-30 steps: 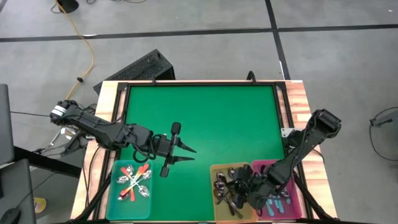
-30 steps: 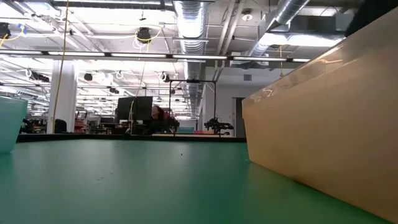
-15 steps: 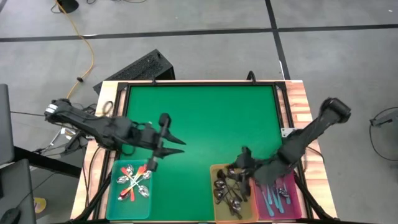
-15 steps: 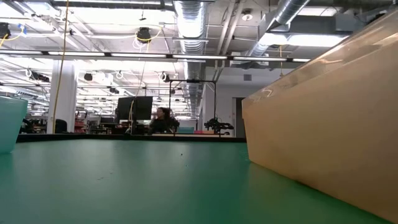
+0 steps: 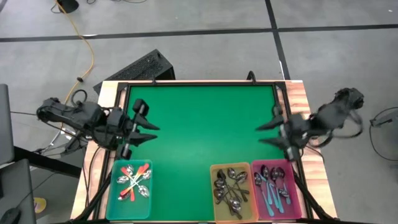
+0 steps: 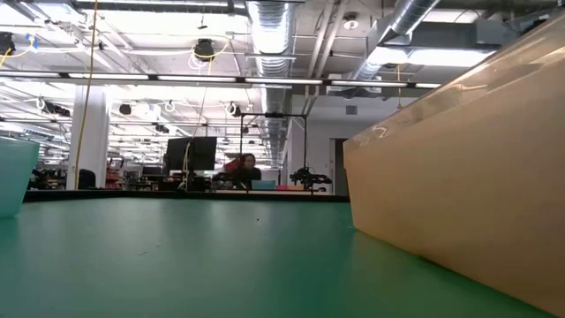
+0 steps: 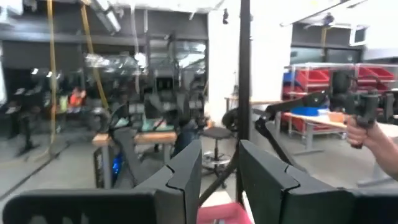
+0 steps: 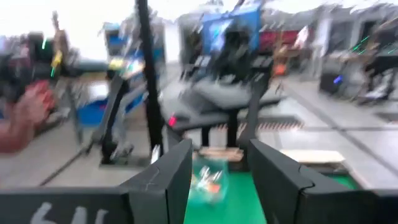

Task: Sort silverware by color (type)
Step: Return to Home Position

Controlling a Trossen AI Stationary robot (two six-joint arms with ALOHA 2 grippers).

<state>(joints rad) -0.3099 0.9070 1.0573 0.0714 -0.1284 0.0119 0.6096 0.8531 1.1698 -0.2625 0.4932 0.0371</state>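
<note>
The silverware lies in three bins at the table's near edge. Orange-red-handled spoons [image 5: 134, 182] are in the teal bin [image 5: 114, 204], dark metal spoons [image 5: 229, 186] in the yellow bin [image 5: 214, 211], and light-blue-handled spoons [image 5: 273, 188] in the pink bin [image 5: 297, 208]. My left gripper [image 5: 155, 133] hangs above the mat's left side, open and pointing level toward the right. My right gripper [image 5: 259, 135] hangs above the mat's right side, open and pointing level toward the left. Each wrist view shows nothing between the fingers [image 7: 186, 177] [image 8: 168, 177].
The green mat [image 5: 202, 124] lies between the two grippers with nothing on it. In the low view the yellow bin's wall [image 6: 459, 177] fills the right and the teal bin's corner [image 6: 13, 177] shows at the left. A person's hand [image 7: 367, 134] shows in the room beyond.
My right gripper has risen from over the yellow and pink bins, gone toward the table's far right, and tipped from pointing down to level. My left gripper has drawn back from beside the teal bin toward the left edge, rising a little.
</note>
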